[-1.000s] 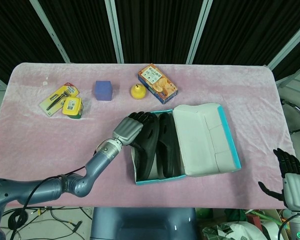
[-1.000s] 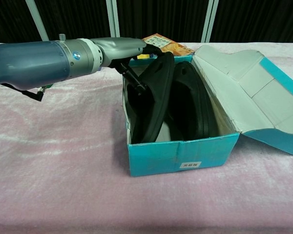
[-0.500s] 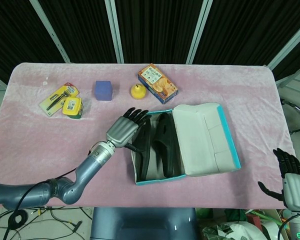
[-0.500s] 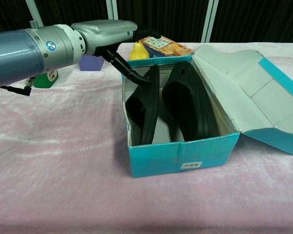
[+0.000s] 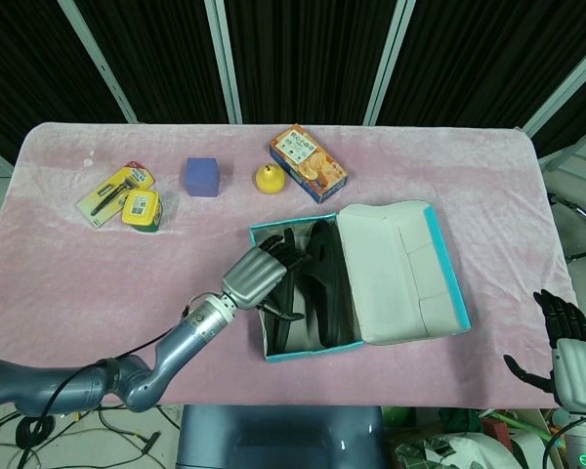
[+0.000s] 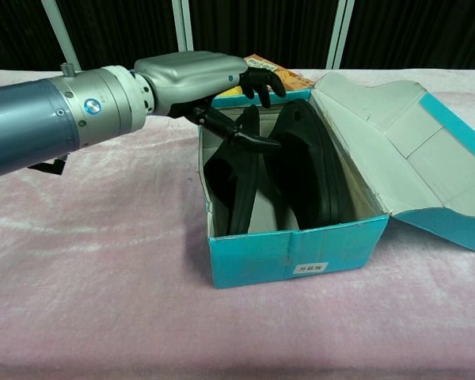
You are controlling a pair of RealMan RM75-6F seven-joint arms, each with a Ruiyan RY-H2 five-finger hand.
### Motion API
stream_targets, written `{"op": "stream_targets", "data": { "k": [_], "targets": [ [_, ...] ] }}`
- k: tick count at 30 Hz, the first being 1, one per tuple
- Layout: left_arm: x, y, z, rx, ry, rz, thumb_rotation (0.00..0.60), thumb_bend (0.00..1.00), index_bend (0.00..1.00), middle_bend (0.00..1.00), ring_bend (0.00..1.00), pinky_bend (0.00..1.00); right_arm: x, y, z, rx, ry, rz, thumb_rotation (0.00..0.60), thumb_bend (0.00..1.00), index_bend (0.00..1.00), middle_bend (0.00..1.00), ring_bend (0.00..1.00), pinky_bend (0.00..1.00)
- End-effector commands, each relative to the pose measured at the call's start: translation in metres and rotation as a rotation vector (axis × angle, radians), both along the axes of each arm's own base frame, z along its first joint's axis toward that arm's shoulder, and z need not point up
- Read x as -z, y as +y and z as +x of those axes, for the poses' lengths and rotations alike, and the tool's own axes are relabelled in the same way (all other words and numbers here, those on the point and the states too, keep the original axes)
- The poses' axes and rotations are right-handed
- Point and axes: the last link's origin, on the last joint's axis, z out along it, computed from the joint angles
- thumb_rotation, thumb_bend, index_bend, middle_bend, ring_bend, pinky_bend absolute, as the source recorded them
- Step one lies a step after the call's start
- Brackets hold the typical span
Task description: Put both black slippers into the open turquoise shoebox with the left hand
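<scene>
Both black slippers stood on edge inside the open turquoise shoebox at frame centre. Left hand hovered over the box's left wall, fingers spread, holding nothing. Right hand at lower right corner, fingers apart, empty, off the table.

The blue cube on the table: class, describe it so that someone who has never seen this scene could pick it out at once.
Start at the open turquoise shoebox in the middle of the pink tablecloth, then look to the row of small items along the far edge. The blue cube sits between the yellow-green packets and the yellow pear-shaped fruit. It is the only plain, unprinted block there.
</scene>
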Motion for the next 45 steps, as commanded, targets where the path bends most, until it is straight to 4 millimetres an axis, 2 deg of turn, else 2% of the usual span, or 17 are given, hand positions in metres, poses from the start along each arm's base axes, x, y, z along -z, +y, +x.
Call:
{"op": "stream_targets", "data": {
  "k": [1, 11, 19, 27, 35, 42, 45],
  "targets": [
    [0.007, -0.002, 0.011, 0.014, -0.030, -0.006, 0.175, 0.06, 0.16, 0.21, 0.16, 0.13, 0.000, 0.000, 0.000, 0.000, 0.000, 0.000, 0.600, 0.11, 0.03, 0.05, 0.00, 0.00],
    [0.026, -0.004, 0.024, 0.024, 0.009, -0.045, 0.173, 0.04, 0.15, 0.21, 0.15, 0.13, -0.001, 0.002, -0.002, 0.009, -0.002, -0.004, 0.600, 0.11, 0.03, 0.05, 0.00, 0.00],
    [0.045, -0.002, 0.019, -0.021, 0.081, -0.083, 0.174, 0.04, 0.13, 0.20, 0.13, 0.13, -0.001, 0.002, -0.003, 0.012, -0.003, -0.003, 0.600, 0.11, 0.03, 0.05, 0.00, 0.00],
    [0.052, -0.004, 0.010, -0.046, 0.132, -0.096, 0.174, 0.04, 0.12, 0.20, 0.13, 0.13, 0.000, 0.002, -0.004, 0.014, -0.003, 0.000, 0.600, 0.11, 0.03, 0.05, 0.00, 0.00],
    [0.021, -0.008, 0.023, -0.036, -0.119, -0.052, 0.173, 0.02, 0.12, 0.17, 0.12, 0.13, 0.000, 0.000, -0.002, 0.007, 0.000, 0.002, 0.600, 0.11, 0.03, 0.05, 0.00, 0.00],
    [-0.003, -0.010, 0.015, -0.026, -0.201, -0.014, 0.164, 0.02, 0.12, 0.18, 0.12, 0.13, -0.001, -0.001, -0.002, 0.006, 0.001, 0.003, 0.600, 0.11, 0.03, 0.05, 0.00, 0.00],
    [-0.020, -0.011, 0.002, -0.039, -0.223, 0.030, 0.150, 0.02, 0.12, 0.18, 0.12, 0.13, -0.001, -0.002, -0.003, 0.006, 0.001, 0.004, 0.600, 0.11, 0.03, 0.05, 0.00, 0.00]
  ]
}}
